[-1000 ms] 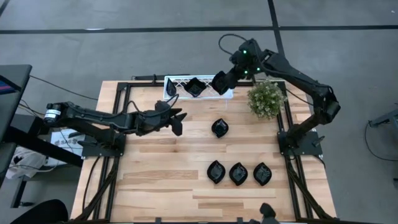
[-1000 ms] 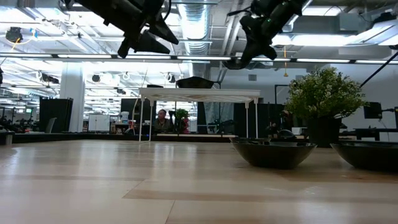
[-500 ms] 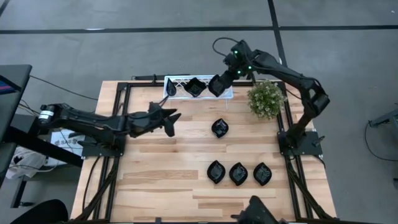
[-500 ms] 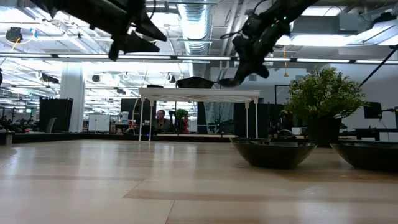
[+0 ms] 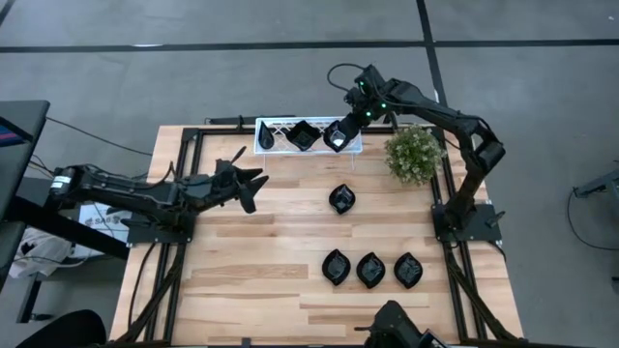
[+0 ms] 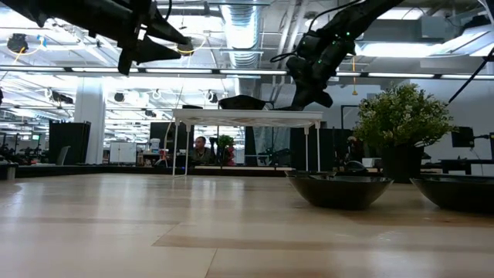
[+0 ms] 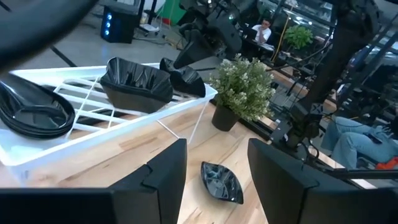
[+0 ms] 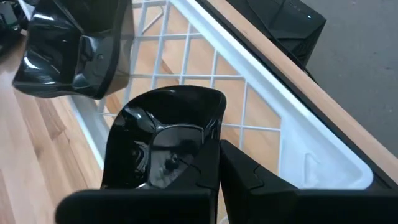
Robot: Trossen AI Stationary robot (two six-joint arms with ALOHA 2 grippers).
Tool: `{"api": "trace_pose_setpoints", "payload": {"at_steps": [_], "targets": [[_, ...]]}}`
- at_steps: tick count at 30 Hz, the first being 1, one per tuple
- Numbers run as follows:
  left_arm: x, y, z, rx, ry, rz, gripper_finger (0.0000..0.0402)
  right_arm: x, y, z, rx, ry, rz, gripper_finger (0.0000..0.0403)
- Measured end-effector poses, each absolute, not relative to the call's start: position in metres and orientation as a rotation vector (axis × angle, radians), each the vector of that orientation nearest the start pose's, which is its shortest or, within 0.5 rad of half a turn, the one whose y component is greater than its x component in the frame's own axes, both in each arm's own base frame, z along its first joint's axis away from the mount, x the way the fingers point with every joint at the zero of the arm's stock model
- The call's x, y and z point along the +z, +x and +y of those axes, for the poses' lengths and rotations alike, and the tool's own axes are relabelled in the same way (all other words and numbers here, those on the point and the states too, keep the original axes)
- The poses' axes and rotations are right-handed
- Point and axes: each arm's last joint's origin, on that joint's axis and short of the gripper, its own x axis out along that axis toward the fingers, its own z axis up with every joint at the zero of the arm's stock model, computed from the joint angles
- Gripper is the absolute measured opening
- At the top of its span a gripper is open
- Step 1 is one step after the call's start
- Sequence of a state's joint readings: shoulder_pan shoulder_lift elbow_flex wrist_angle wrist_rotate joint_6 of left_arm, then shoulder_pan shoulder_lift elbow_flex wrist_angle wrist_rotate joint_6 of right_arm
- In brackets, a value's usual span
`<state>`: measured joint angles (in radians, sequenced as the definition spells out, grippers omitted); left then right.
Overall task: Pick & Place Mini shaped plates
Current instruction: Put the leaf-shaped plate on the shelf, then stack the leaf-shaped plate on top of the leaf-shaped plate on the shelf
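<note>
Up at the far edge of the table, the right gripper (image 5: 340,132) pinches a glossy black square dish (image 8: 163,144) by its rim, its dark fingers (image 8: 249,180) closed against the dish wall. The dish hangs over the right end of the white lattice tray (image 5: 276,143), and the right wrist view shows it close above the lattice bars; I cannot tell whether it touches them. A second square dish (image 5: 302,135) already sits in the middle of the tray, and a third black dish (image 7: 31,112) lies at the tray's left end.

Over the left half of the table, the left gripper (image 5: 244,184) hangs in the air with its fingers (image 7: 155,180) spread apart and nothing between them, pointing toward the tray.

On the bare wood, one leaf-shaped dish (image 5: 340,199) lies alone near the middle of the table. Three more dishes (image 5: 370,269) lie in a row nearer the front edge, side by side. A green potted plant (image 5: 414,153) stands just right of the tray, near the right arm.
</note>
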<state>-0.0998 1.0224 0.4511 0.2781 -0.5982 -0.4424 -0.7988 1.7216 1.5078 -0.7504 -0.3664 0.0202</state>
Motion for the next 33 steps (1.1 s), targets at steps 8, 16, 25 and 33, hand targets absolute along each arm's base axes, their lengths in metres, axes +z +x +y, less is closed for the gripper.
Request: {"api": "trace_pose_setpoints", "payload": {"at_steps": [8,16,25,33], "targets": [[0.2167,0.212,-0.0048,0.549,-0.326,0.177,0.0173,0.2931,0.26,-0.2569,-0.417,0.556,0.811,0.0],[0.2174,0.2122,-0.0048,0.548,-0.329,0.17,0.0173,0.293,0.26,-0.2565,-0.417,0.555,0.815,0.0021],[0.2175,0.2122,-0.0048,0.548,-0.33,0.169,0.0173,0.291,0.2575,-0.256,-0.462,0.55,0.856,0.0053],[0.2178,0.2123,-0.0048,0.547,-0.331,0.165,0.0173,0.2923,0.2562,-0.256,-0.453,0.527,0.857,0.0056]]}}
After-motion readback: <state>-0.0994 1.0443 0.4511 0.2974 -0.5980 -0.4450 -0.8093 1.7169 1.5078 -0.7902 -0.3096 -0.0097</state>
